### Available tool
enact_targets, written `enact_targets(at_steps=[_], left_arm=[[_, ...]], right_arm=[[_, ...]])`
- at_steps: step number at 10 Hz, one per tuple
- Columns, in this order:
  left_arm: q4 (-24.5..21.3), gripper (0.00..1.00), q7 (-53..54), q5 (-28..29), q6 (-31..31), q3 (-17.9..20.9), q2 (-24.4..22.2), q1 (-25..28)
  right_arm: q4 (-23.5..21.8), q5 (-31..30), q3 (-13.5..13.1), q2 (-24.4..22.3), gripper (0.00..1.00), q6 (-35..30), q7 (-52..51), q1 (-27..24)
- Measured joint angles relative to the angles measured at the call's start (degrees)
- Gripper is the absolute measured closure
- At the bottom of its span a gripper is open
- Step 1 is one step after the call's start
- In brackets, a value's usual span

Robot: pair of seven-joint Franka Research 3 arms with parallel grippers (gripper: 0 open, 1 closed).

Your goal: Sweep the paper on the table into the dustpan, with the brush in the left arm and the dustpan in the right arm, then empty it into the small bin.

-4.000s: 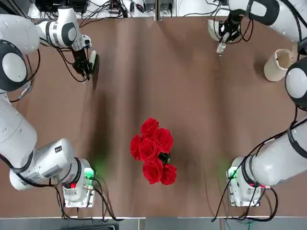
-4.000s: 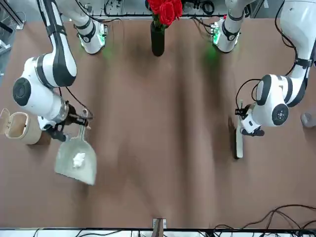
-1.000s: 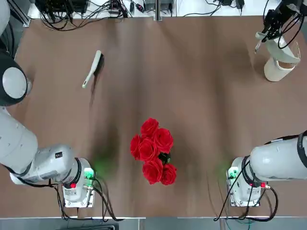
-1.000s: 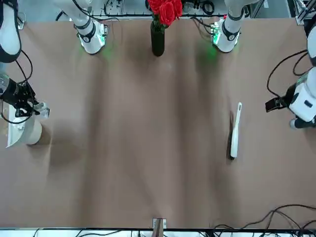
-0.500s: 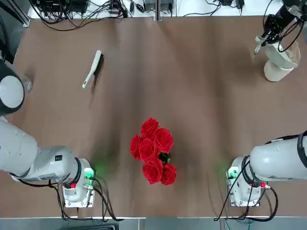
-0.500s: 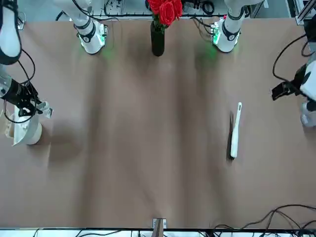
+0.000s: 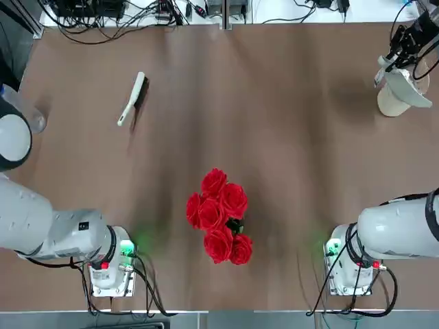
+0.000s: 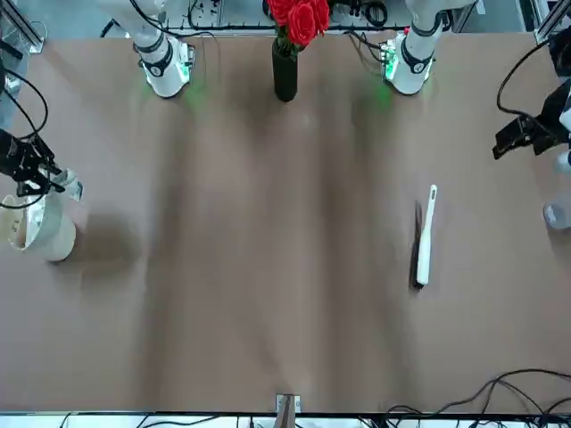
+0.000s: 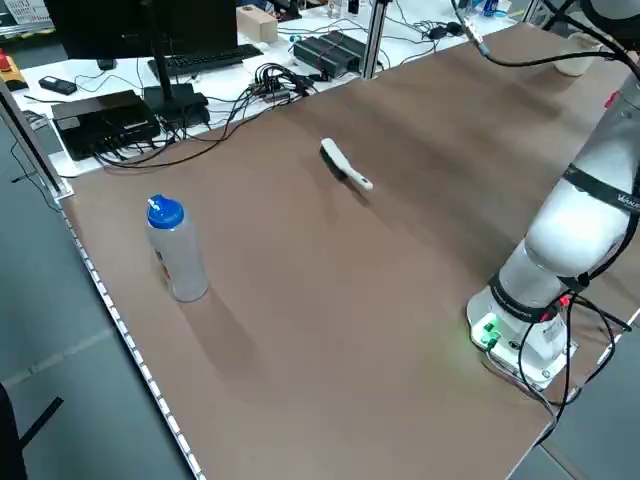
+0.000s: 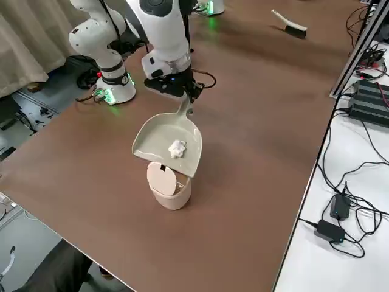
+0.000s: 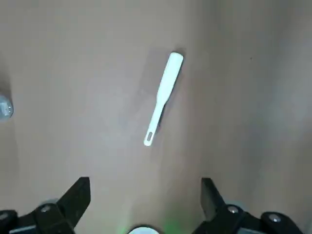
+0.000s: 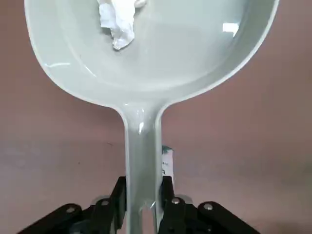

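The pale dustpan (image 10: 159, 141) hangs tilted just above the small beige bin (image 10: 171, 190) at the table's far right edge. The white paper wad (image 10: 177, 148) lies inside the pan (image 12: 175, 53), seen up close as crumpled paper (image 12: 118, 20). My right gripper (image 12: 142, 196) is shut on the pan's handle, also visible from the side as the right gripper (image 10: 186, 100). The cream brush (image 7: 132, 99) lies alone on the brown table (image 7: 288, 137). High above the brush (image 11: 161, 97), my left gripper (image 11: 145, 195) is open and holds nothing.
Red roses (image 7: 219, 216) in a dark vase (image 8: 285, 71) stand mid-table near the arm bases. A clear bottle with a blue cap (image 9: 176, 250) stands by the left edge. Cables and electronics (image 9: 150, 110) lie beyond the far edge.
The right gripper has carried the dustpan with the paper farther right, over the bin. The left arm has drawn back towards the left edge. The brush stays where the left gripper let go of it.
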Motion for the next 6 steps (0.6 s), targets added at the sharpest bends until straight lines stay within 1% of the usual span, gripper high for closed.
enact_targets(at_steps=[3, 6], left_arm=[[-0.04, 0.0, 2.31, 0.0, -0.11, 0.02, 0.45, 0.01], [-0.04, 0.0, 2.47, 0.0, -0.1, 0.33, 0.78, 0.05]], right_arm=[[0.0, 3.44, -1.67, -0.89, 0.67, -2.2, -3.28, -0.1], [-0.08, 4.22, -3.02, -0.9, 0.67, -3.28, -6.88, -0.14]])
